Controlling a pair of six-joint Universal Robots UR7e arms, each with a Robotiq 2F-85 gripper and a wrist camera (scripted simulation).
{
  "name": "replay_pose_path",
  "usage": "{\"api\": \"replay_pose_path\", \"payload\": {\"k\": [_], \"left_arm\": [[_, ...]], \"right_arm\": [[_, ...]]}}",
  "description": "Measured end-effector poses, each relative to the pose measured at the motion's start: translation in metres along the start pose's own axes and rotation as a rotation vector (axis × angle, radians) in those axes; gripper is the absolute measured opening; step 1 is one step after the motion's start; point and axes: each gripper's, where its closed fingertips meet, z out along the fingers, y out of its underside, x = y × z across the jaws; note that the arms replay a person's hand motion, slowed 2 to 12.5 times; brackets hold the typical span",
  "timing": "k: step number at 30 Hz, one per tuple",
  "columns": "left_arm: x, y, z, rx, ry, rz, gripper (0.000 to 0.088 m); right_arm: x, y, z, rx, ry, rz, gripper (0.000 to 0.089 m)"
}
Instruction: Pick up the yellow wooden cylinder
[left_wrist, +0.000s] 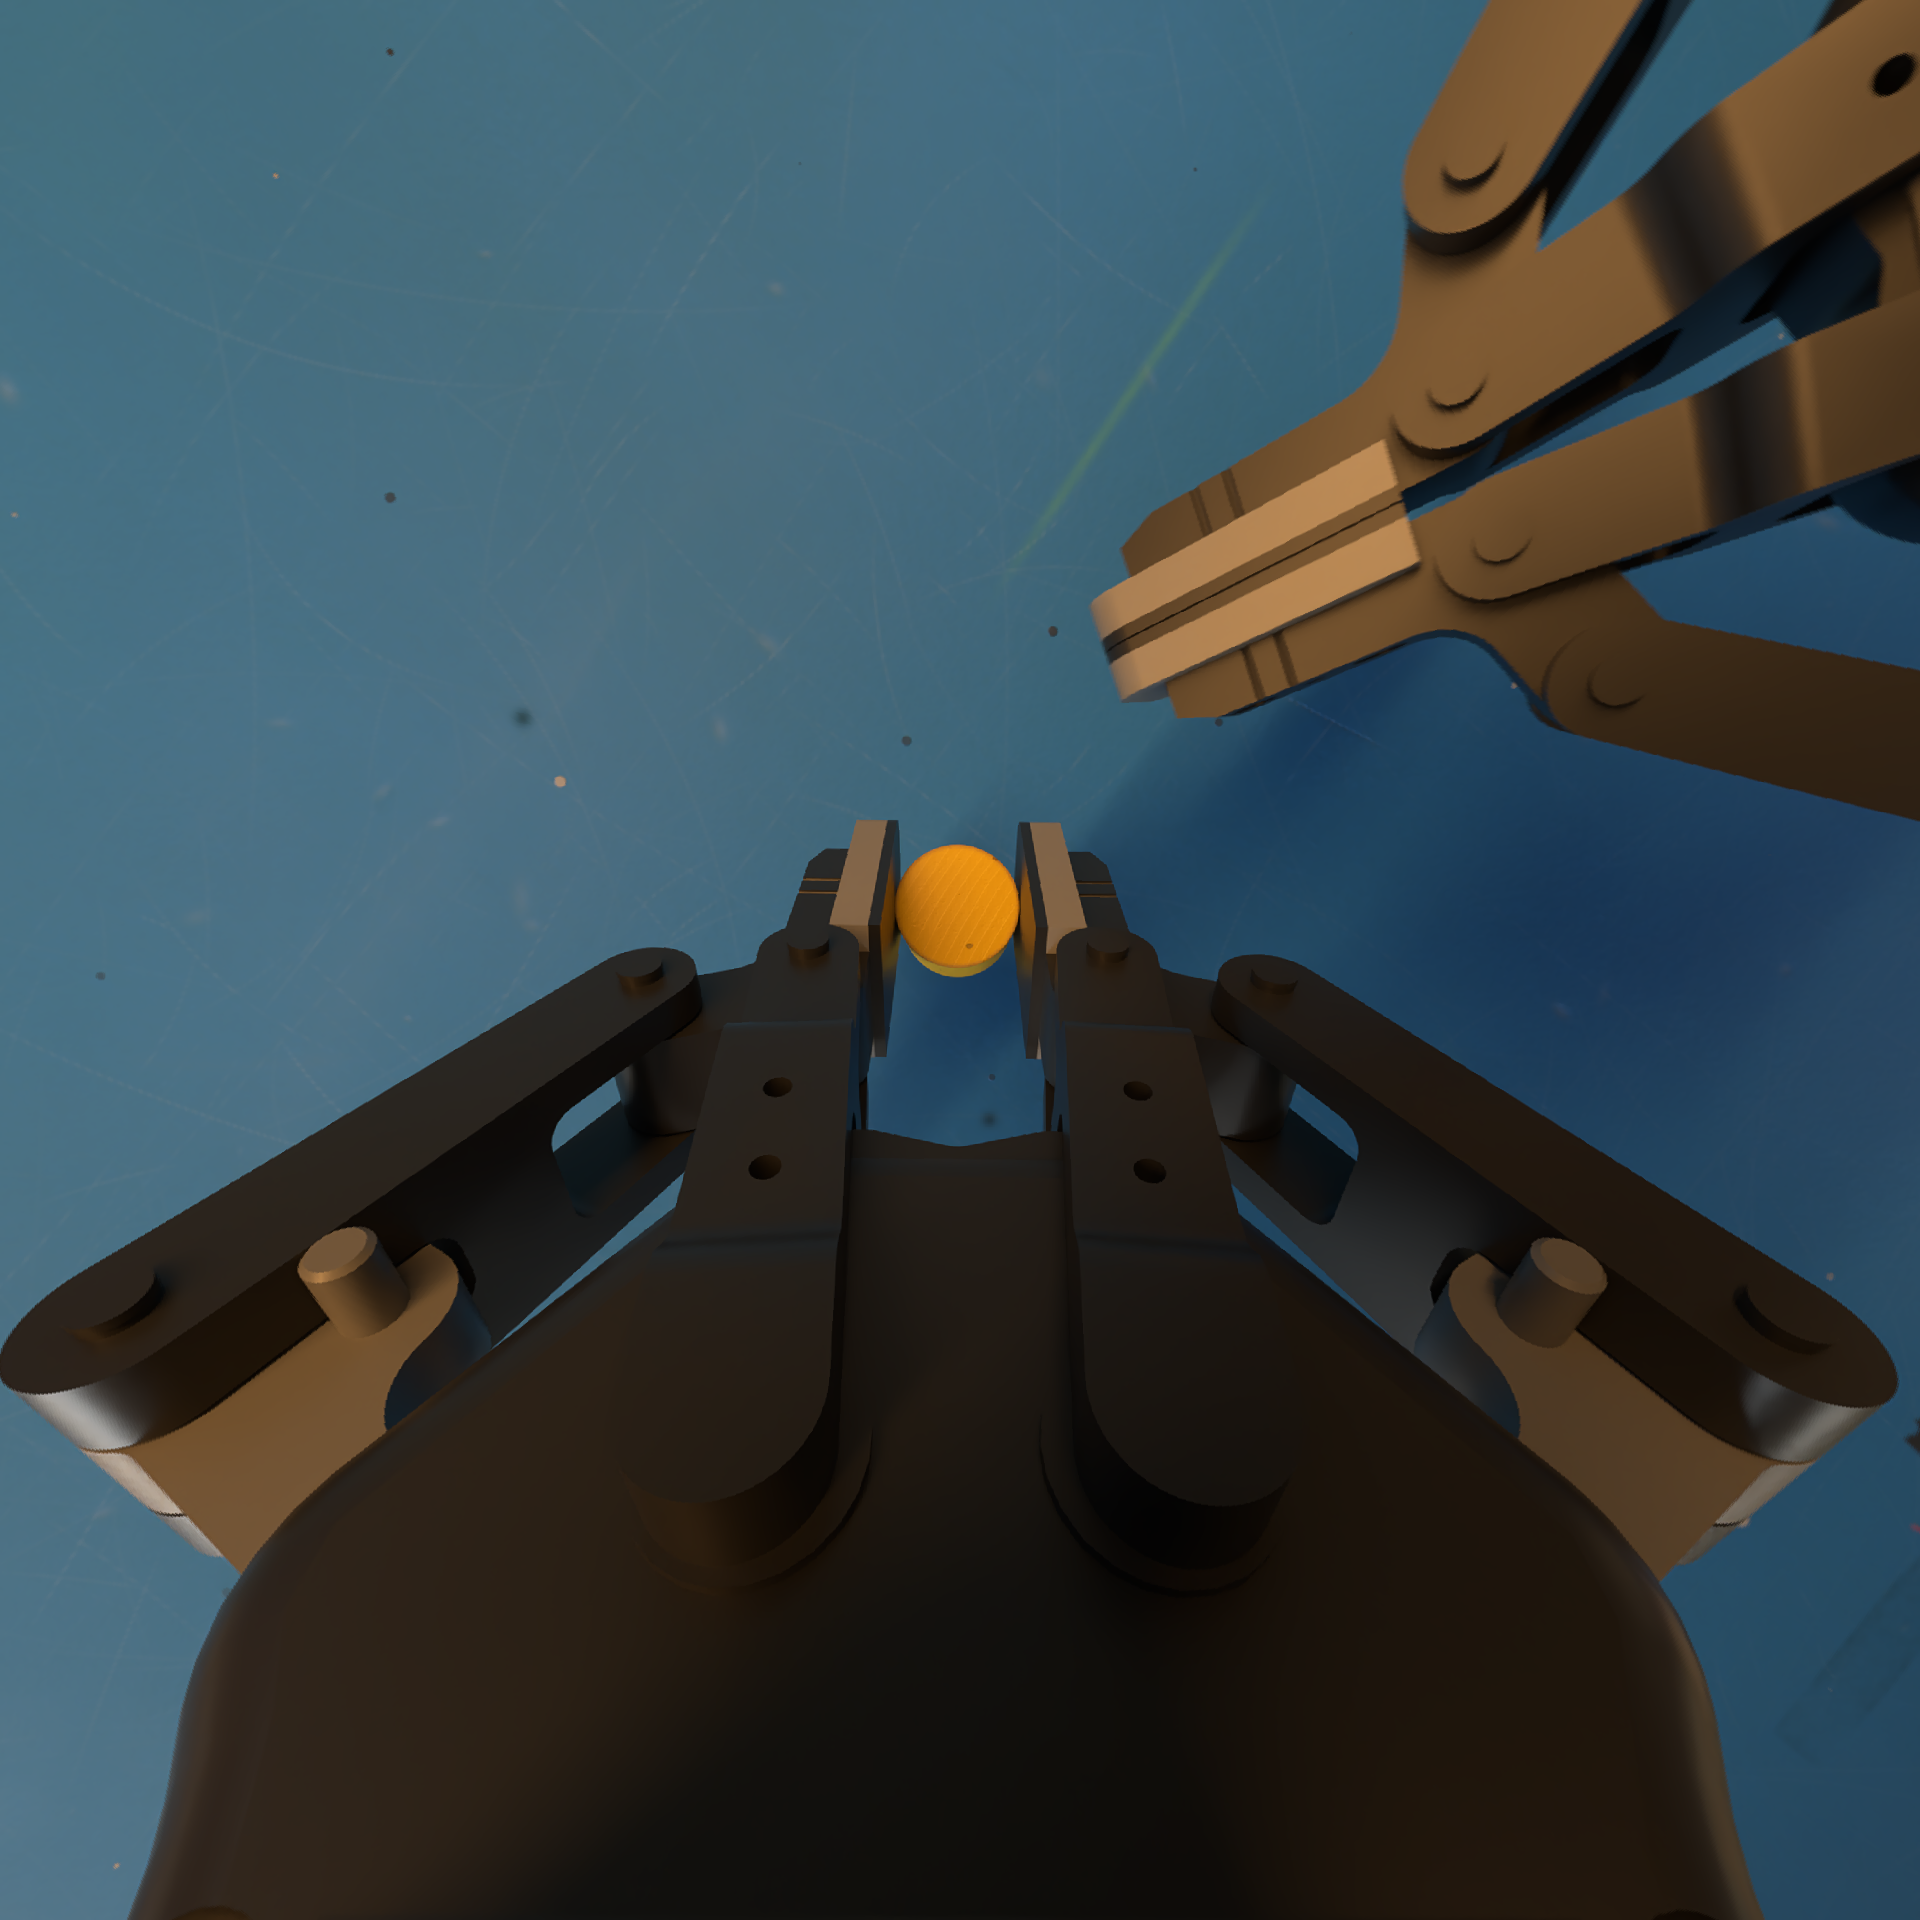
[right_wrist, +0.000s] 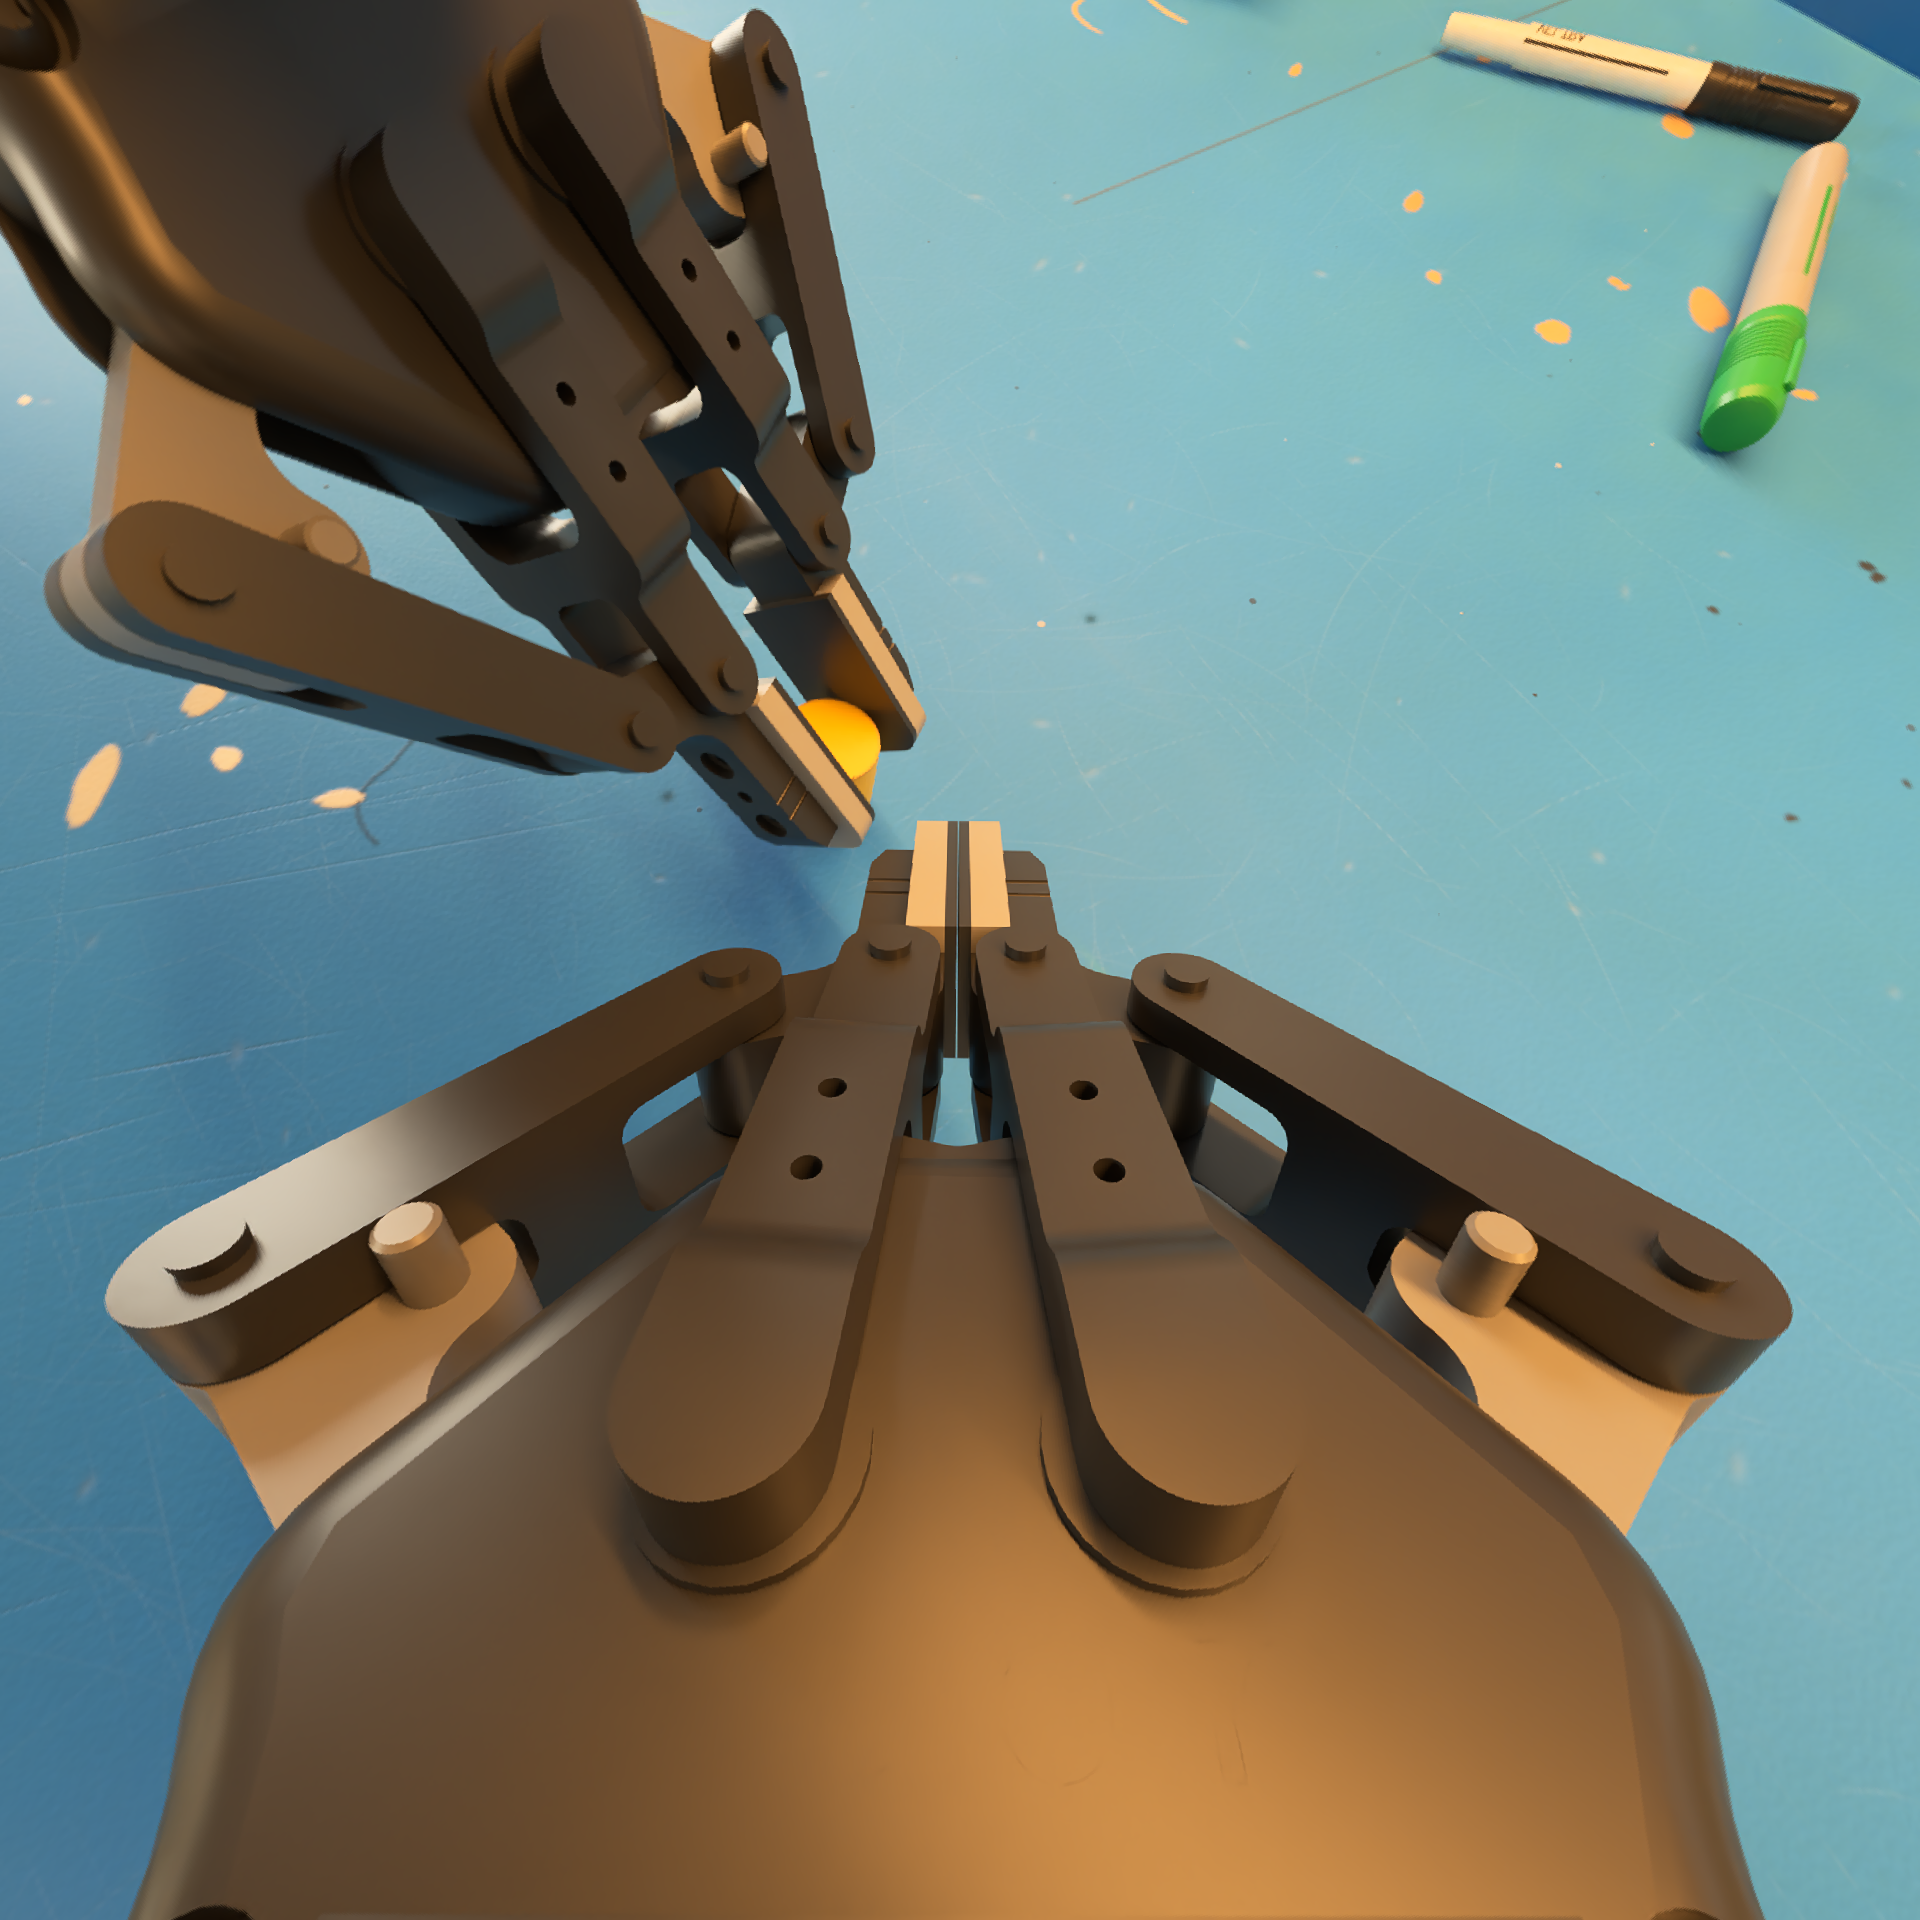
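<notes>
The yellow wooden cylinder (left_wrist: 956, 906) is held upright above the blue table, seen from above in the left wrist view. My left gripper (left_wrist: 956, 831) is closed around it, and both pads touch its sides. The right wrist view shows the same grip from the side, with the cylinder (right_wrist: 844, 734) between the left gripper's (right_wrist: 873, 777) pads, close to the table surface. It is lifted off the table. My right gripper (right_wrist: 956, 831) is shut and empty, just right of the left gripper's fingertips. It also shows in the left wrist view (left_wrist: 1117, 636) at the upper right.
A white marker with a black cap (right_wrist: 1647, 75) and a white marker with a green cap (right_wrist: 1775, 301) lie at the far right of the blue table (right_wrist: 1351, 675). Orange paint specks and scratches mark the surface.
</notes>
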Motion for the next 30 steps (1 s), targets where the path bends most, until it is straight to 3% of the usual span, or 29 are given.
{"api": "replay_pose_path", "payload": {"k": [17,22,30], "left_arm": [[0.0,-0.007,-0.002,-0.011,0.021,-0.001,0.02],[0.001,-0.011,-0.005,-0.008,0.027,-0.016,0.02],[0.008,-0.013,-0.004,-0.014,0.051,-0.05,0.02]], "right_arm": [[0.019,0.004,0.012,-0.093,0.015,-0.012,0.0],[0.028,0.009,0.009,-0.103,0.039,0.031,0.0],[0.026,0.017,0.009,-0.113,0.005,0.081,0.0]]}}
